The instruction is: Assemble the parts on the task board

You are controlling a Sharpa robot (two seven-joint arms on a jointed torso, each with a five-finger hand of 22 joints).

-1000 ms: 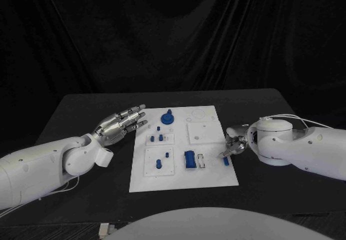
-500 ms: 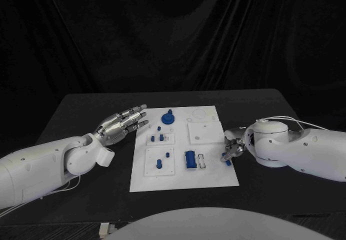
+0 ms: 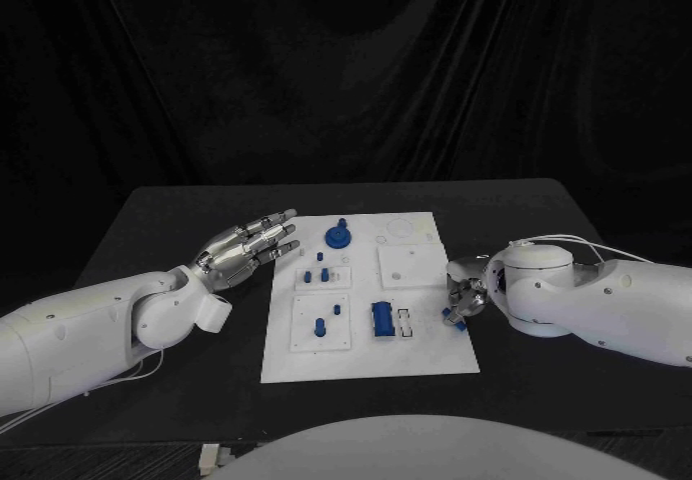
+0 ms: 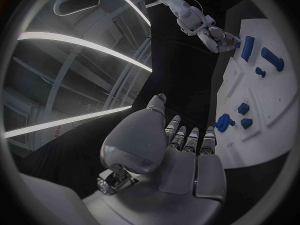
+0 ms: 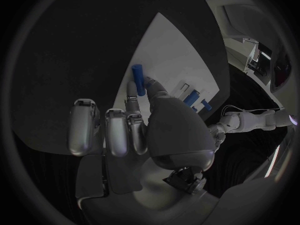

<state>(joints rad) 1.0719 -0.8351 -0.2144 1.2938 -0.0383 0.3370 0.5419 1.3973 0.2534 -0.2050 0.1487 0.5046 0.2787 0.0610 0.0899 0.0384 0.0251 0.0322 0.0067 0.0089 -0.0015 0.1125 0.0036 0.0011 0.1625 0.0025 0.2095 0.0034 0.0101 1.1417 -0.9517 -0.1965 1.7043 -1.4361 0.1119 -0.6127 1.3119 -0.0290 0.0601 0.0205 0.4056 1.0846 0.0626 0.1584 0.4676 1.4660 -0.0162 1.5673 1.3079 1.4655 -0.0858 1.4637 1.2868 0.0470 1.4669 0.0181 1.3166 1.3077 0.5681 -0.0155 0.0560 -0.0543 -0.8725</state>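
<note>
The task board (image 3: 371, 360) is a white rectangular plate lying flat in the middle of the black table (image 3: 159, 215), its long side running away from the robot. It carries raised white square panels and several blue parts: a round knobbed piece (image 3: 338, 236) near the far edge, small pegs (image 3: 317, 274) on the left panels, and a larger blue block (image 3: 381, 319) beside a small white slotted piece near the middle.

The right hand (image 3: 464, 296) sits at the board's right edge, about halfway along it. In the right wrist view its thumb and one finger pinch a short blue cylinder (image 5: 139, 80), which stands up above the fingertips over the board's edge, while the remaining fingers (image 5: 84, 125) curl down side by side. In the head view the cylinder (image 3: 453, 321) shows as a blue spot just under the hand, beside the board's rim.

The left hand (image 3: 248, 245) hovers off the board's left side, near its far-left corner, holding nothing, fingers stretched out and slightly apart, pointing towards the knobbed piece.

Bare table lies on both sides of the board, behind it and along its near edge
</note>
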